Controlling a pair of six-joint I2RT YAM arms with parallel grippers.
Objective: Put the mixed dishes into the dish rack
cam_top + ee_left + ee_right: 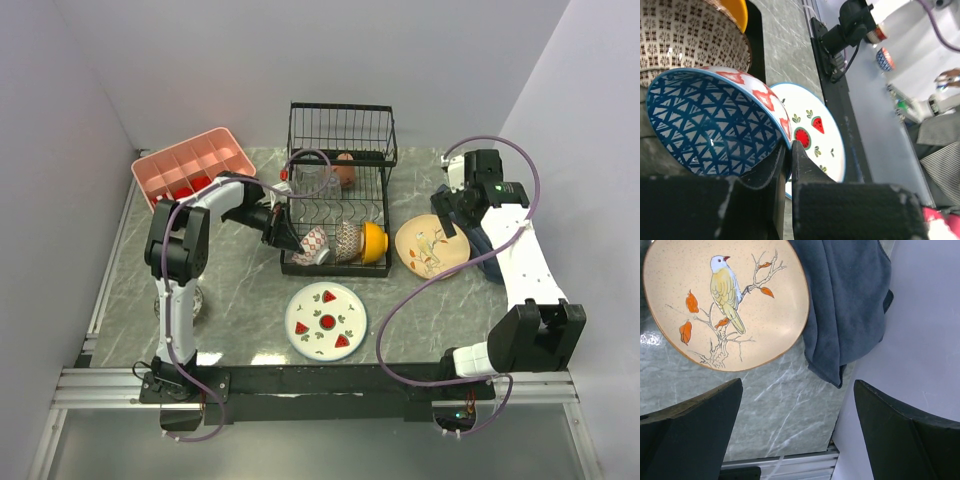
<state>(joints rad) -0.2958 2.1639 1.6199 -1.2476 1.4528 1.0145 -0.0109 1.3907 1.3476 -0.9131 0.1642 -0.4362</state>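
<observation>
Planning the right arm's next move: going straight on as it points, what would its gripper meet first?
Probably bare marble table, just short of the bird plate and blue cloth; depth is unclear.

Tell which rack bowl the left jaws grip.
The blue triangle-patterned bowl, leftmost in the black wire rack; the brown-patterned bowl and orange bowl sit untouched.

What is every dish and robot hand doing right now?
blue bowl, on edge in the rack, rim pinched.
left gripper, jaws shut on blue bowl.
brown bowl, on edge in rack.
orange bowl, on edge in rack.
terracotta cup, in rack's back section.
watermelon plate, flat on table.
bird plate, flat on table.
right gripper, jaws open, empty.
</observation>
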